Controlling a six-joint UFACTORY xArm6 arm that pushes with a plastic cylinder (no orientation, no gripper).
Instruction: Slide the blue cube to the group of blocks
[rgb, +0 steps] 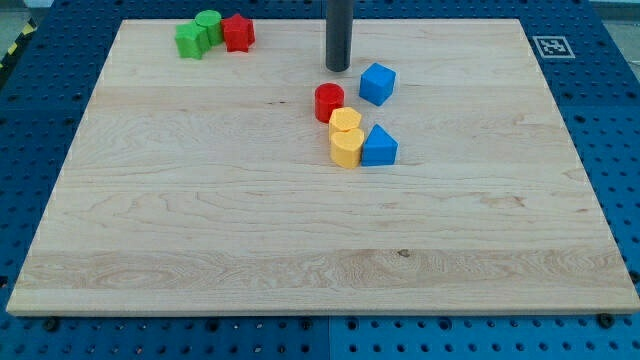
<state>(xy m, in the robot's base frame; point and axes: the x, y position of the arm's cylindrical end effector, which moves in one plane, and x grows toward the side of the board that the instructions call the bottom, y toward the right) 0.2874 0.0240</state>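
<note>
Blue cube (377, 83) is sitting right of the board's centre line, in the upper half, turned a little so a corner is facing the view's bottom. It is lying just to the view's right of the red cylinder (329, 102) with a narrow gap showing, apart from it.

Below that, the cluster is forming a tight knot: two yellow blocks (345, 137), one behind the other and seemingly touching, shapes hard to call beyond rounded, and a blue block (379, 146) with a peaked top pressing against their right side. Red cylinder is sitting at the knot's upper left, touching or nearly touching the upper yellow.

You are working with no pincer here, so nothing is spreading, closing or pinching; the arm is ending in a plain dark rod. My tip (339, 68) is standing on the wood just up and to the view's left of the blue cube, near it but not touching.

Judgement: that is the wrong side for this push. You are wanting the tip above and slightly right of the cube, then driving down and a touch left, through its centre, so it is not spinning off. Go slowly; a hard shove is likely scattering the knot.

Far off at the view's top left, two green blocks (198, 35) and a red block (238, 32) are huddling together
</note>
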